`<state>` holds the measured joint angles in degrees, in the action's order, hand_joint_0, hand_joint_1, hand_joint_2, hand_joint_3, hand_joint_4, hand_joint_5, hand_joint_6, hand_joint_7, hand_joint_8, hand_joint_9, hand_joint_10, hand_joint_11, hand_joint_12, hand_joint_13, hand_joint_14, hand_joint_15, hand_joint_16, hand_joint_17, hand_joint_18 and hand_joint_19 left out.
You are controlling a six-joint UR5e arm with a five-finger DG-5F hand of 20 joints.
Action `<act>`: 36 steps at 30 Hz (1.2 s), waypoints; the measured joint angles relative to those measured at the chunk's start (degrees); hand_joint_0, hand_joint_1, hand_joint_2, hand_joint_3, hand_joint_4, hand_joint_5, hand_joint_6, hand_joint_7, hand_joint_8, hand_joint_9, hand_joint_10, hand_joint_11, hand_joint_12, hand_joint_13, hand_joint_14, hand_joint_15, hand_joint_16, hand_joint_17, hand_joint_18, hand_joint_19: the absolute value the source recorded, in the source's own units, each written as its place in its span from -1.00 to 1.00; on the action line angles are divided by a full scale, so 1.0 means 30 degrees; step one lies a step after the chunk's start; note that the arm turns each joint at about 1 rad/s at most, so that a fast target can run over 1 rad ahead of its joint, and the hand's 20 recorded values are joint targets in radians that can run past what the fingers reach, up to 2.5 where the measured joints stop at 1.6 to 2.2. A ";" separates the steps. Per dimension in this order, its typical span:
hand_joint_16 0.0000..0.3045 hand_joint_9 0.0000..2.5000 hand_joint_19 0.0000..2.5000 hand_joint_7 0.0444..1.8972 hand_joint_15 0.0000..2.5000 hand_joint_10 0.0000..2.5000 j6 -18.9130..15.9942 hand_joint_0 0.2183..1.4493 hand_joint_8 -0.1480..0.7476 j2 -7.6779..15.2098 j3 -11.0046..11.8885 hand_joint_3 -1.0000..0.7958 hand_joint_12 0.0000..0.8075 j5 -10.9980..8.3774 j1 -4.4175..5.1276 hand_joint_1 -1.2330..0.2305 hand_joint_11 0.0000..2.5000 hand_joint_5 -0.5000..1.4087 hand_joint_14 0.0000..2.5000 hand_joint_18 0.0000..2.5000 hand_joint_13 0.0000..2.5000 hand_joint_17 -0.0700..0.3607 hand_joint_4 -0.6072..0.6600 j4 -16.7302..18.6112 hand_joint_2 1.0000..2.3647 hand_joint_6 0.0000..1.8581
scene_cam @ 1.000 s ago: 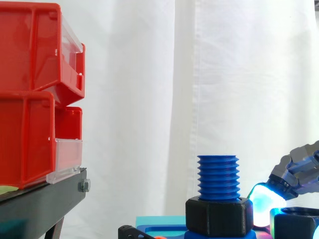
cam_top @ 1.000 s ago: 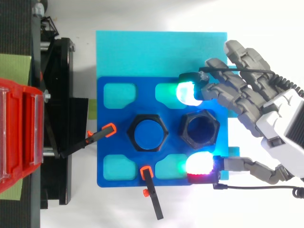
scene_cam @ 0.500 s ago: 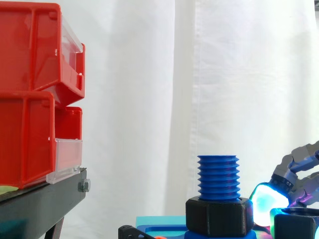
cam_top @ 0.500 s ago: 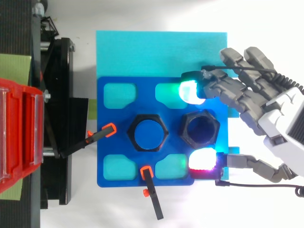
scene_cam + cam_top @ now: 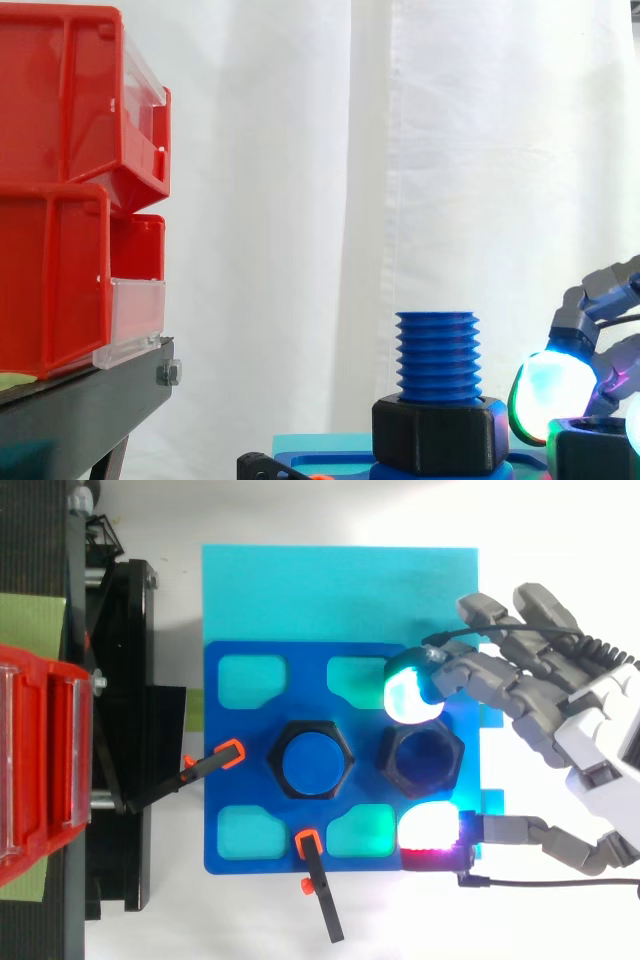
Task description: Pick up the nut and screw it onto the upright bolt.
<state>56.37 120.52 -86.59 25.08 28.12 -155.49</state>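
A blue threaded bolt [image 5: 437, 355] stands upright on a blue plate [image 5: 232, 780], with one black nut [image 5: 437, 436] seated at its base. A second, loose black nut [image 5: 388, 762] lies on the plate just right of the bolt [image 5: 313, 762]; its rim also shows at the side view's lower right [image 5: 592, 446]. My hand [image 5: 590, 742] comes in from the right and is curled round this loose nut. A cyan-glowing fingertip [image 5: 412, 695] rests over the nut's far rim. The white-and-red thumb pad [image 5: 430, 830] sits at its near side.
The plate lies on a cyan sheet [image 5: 330, 590]. Two orange-tipped black clamps [image 5: 215, 762] [image 5: 318, 875] hold the plate at its left and front edges. Red bins [image 5: 70, 180] sit on a black stand [image 5: 125, 730] to the left.
The finger has curled inward from beyond the nut onto its far rim, and its pad has risen slightly. The thumb pad has drifted a little right. The nut and the bolt have not moved.
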 measured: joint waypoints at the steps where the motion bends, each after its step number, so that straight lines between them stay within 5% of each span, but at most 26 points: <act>1: -0.76 -0.53 -1.00 0.11 -1.00 -1.00 -0.0028 -0.60 -0.06 0.0000 0.0026 -0.44 -0.24 0.0006 -0.0006 -0.38 -0.87 -0.66 -1.00 -0.94 -0.75 -0.30 0.29 -0.0030 -1.00 -0.46; 10: -0.70 -0.67 -1.00 -0.20 -1.00 -1.00 -0.0064 -0.70 -0.08 -0.0006 0.0058 -0.44 -0.14 0.0018 -0.0105 -0.38 -1.00 -0.72 -1.00 -1.00 -0.85 -0.20 0.25 -0.0096 -1.00 -0.46; 20: -0.62 -0.80 -1.00 -0.26 -1.00 -1.00 -0.0069 -0.84 -0.04 -0.0009 0.0064 -0.44 -0.02 0.0046 -0.0200 -0.23 -1.00 -0.75 -1.00 -1.00 -0.93 -0.07 0.25 -0.0112 -1.00 -0.46; 28: -0.62 -0.86 -1.00 -0.24 -1.00 -1.00 -0.0069 -0.84 -0.06 -0.0008 0.0065 -0.44 -0.02 0.0134 -0.0280 -0.54 -1.00 -0.76 -1.00 -1.00 -1.00 -0.06 0.24 -0.0127 -1.00 -0.46; 36: -0.62 -0.86 -1.00 -0.23 -1.00 -1.00 -0.0375 -0.82 -0.07 -0.0127 0.0065 -0.44 -0.03 0.0521 -0.0236 -0.60 -1.00 -0.76 -1.00 -1.00 -0.99 -0.07 0.24 -0.0822 -1.00 -0.46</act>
<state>55.24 120.13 -86.40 26.65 27.42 -157.96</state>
